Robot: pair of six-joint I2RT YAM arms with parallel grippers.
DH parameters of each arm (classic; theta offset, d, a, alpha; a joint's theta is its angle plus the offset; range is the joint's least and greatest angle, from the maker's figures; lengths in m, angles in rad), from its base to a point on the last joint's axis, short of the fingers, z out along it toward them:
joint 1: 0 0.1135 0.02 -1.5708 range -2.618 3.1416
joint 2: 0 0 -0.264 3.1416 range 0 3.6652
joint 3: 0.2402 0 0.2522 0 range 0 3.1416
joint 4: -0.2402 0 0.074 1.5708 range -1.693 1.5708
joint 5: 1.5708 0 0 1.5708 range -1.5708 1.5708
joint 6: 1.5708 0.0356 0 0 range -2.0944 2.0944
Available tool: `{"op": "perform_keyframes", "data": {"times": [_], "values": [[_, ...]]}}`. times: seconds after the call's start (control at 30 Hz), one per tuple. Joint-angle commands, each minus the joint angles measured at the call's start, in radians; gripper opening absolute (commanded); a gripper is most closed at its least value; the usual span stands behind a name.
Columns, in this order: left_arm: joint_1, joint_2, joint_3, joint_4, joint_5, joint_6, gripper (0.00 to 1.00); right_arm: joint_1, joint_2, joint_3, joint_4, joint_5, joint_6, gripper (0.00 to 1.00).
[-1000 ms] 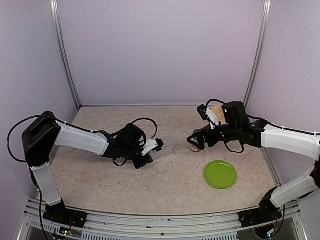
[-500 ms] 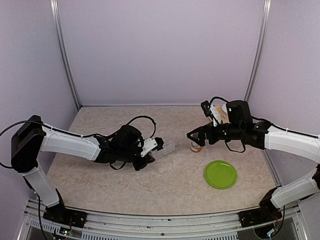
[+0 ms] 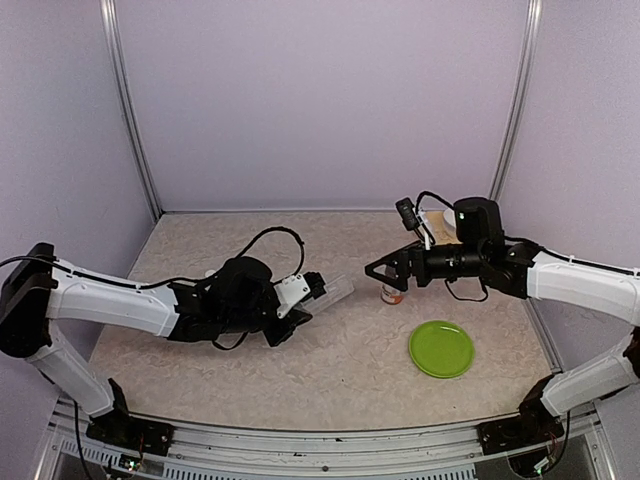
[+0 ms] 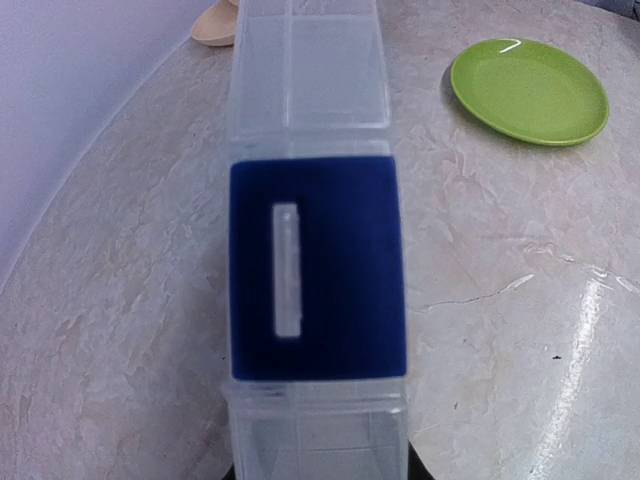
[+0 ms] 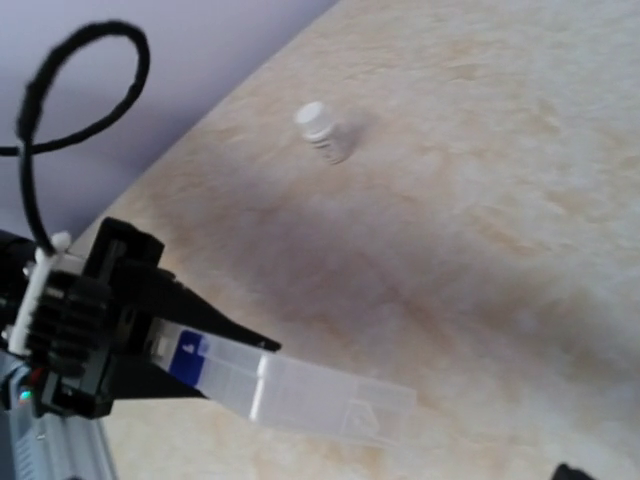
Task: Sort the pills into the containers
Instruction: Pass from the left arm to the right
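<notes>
L gripper (image 3: 310, 291): clamped on one end of pill box (image 3: 337, 290) | box long axis: straight out ahead of L jaws, free end toward R gripper (image 3: 385, 268) | R jaws: spread wide, empty, just past box tip, small bottle (image 3: 391, 293) directly below.

We find no word, number or brand that can be read in any view. The flat rectangular clear plastic pill box (image 4: 310, 120) carries a dark blue rectangular patch (image 4: 315, 270) with a plain white upright bar (image 4: 286, 268) in its middle. Neither the patch nor the bar bears lettering. In the right wrist view the small white-capped bottle (image 5: 324, 132) standing on the tabletop (image 5: 480, 200) may carry a label on its side, but it is too small and blurred for us to read anything on it.
</notes>
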Motion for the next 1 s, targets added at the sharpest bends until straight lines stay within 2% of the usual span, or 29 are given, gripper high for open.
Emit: {"op": "perform_keyframes", "data": {"times": [0.0, 0.27, 0.97], "values": [[-0.033, -0.054, -0.038, 0.088, -0.051, -0.020, 0.02, -0.008, 0.031, -0.019, 0.082, -0.123, 0.049, 1.00], [-0.084, -0.084, -0.069, 0.118, -0.097, -0.029, 0.02, -0.003, 0.090, -0.026, 0.176, -0.212, 0.140, 1.00], [-0.157, -0.045, -0.061, 0.168, -0.171, -0.034, 0.02, 0.056, 0.187, -0.028, 0.235, -0.270, 0.175, 1.00]]}}
